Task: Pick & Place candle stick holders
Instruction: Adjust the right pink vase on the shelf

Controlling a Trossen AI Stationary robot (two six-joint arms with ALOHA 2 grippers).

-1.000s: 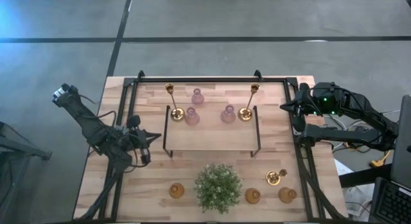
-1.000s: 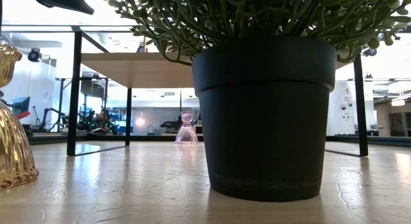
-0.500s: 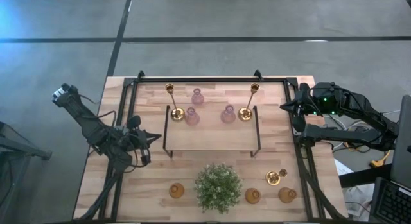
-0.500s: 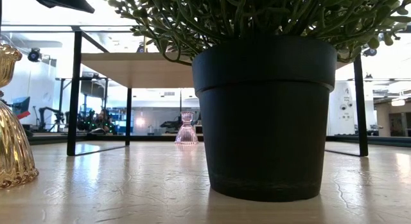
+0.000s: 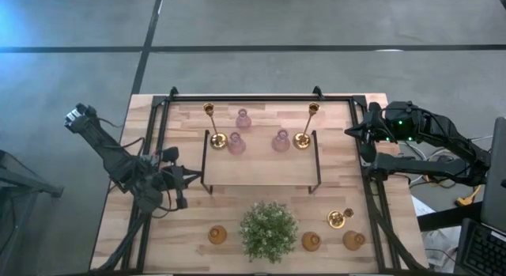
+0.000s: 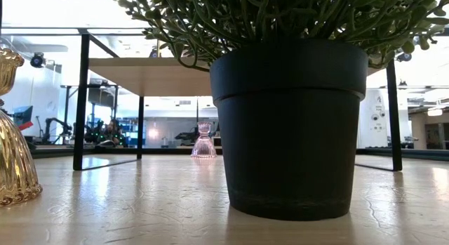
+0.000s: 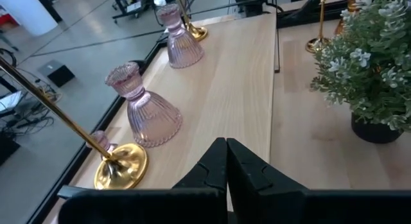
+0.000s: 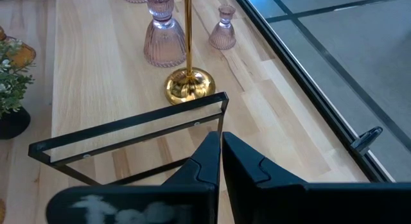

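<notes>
High view: you see the table [image 5: 261, 217] with a black-framed shelf [image 5: 261, 175] in the middle. On the shelf's far part stand two brass sticks [image 5: 214, 138] [image 5: 303, 138], one at each end, with two pink glass holders [image 5: 236, 143] [image 5: 281, 141] between them. A third pink holder [image 5: 243, 118] sits on the table behind the shelf, near the left brass stick [image 5: 209, 110]. The plant [image 5: 268, 231] stands at the near edge, one amber holder [image 5: 217, 235] on its left, two amber ones [image 5: 311, 242] [image 5: 353, 240] and a brass piece [image 5: 339, 219] on its right. Your left gripper [image 5: 190, 179] hangs just beside the shelf's left end, holding nothing. Your right gripper [image 5: 352, 132] waits at the table's right rail.

Low view: the plant's dark pot [image 6: 289, 126] fills the middle, an amber holder [image 6: 12, 143] stands at the left edge, and a pink holder [image 6: 203, 141] stands far back under the shelf [image 6: 147, 75].

Left wrist view: your left fingers [image 7: 241, 169] are pressed together, empty, over the shelf board; ahead stand a brass stick [image 7: 119, 166] and two pink holders [image 7: 144, 108] [image 7: 180, 38].

Right wrist view: your right fingers [image 8: 247, 163] are closed on nothing, facing the shelf's frame [image 8: 128, 131], with a brass base [image 8: 188, 85] and pink holders [image 8: 164, 34] [image 8: 223, 28] beyond.
</notes>
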